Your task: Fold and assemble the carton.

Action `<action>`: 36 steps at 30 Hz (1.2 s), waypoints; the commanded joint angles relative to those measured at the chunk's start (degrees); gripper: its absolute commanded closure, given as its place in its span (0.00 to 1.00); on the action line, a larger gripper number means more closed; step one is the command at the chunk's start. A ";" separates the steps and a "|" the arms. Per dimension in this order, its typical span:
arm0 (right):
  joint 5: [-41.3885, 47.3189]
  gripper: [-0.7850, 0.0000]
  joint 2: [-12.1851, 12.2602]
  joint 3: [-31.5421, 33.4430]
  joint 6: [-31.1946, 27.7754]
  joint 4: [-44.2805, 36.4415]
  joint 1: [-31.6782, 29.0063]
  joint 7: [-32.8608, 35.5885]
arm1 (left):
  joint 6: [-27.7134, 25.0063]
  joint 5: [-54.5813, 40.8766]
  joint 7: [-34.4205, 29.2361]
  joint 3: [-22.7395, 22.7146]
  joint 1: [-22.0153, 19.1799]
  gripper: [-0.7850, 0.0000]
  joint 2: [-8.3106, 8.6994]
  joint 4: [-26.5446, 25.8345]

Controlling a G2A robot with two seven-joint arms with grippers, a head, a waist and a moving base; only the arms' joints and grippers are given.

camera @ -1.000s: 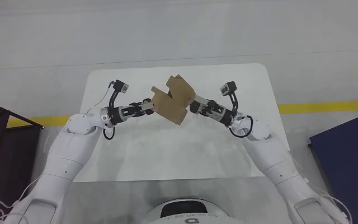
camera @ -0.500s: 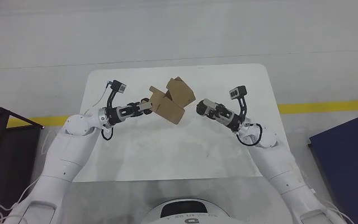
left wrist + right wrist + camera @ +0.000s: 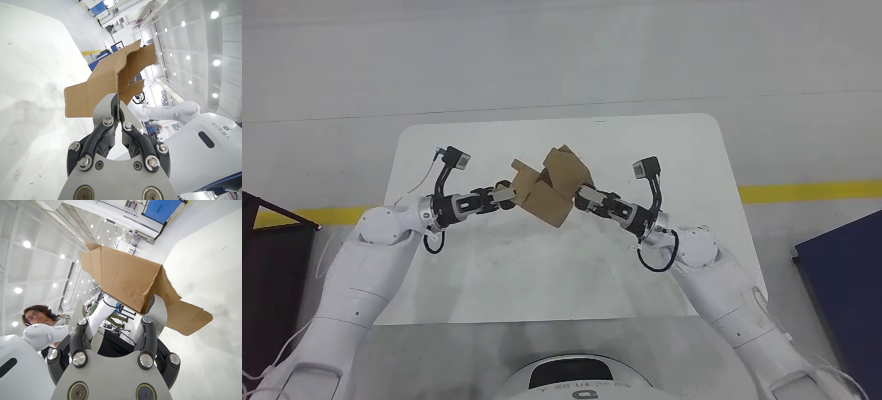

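Observation:
A brown cardboard carton (image 3: pixel 547 186), partly folded with loose flaps, hangs above the middle of the white table (image 3: pixel 542 280). My left gripper (image 3: pixel 510 190) is shut on one edge panel of the carton (image 3: pixel 102 79), and the left wrist view shows its fingertips (image 3: pixel 117 103) pinching the cardboard. My right gripper (image 3: pixel 581 194) sits at the opposite side, open. In the right wrist view its two fingers stand wide apart (image 3: pixel 117 301) with the lower corner of the carton (image 3: pixel 124 275) between them. One finger (image 3: pixel 157 308) lies against a flap.
The table's far edge and rounded corners lie close behind the carton. A yellow floor line (image 3: pixel 812 190) runs past the table, with dark objects on the floor at the left (image 3: pixel 267 230) and right (image 3: pixel 842 270).
The right gripper pulled back from the carton half a second ago and has come in against it again, open. The carton tilted slightly in the left gripper.

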 commanded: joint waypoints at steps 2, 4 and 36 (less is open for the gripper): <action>0.10 0.23 -0.29 -0.65 -0.04 1.40 1.24 -0.62 | -0.08 -0.16 -0.19 -0.29 0.29 1.00 0.06 -0.09; 0.13 0.23 -0.47 -1.01 -0.05 2.24 1.96 -0.94 | -0.10 -0.24 -0.41 -0.41 0.41 1.00 0.09 -0.10; 16.11 0.56 -0.98 -1.25 -9.06 2.99 2.72 16.34 | 0.47 2.53 1.86 0.86 -0.36 1.00 -0.60 0.07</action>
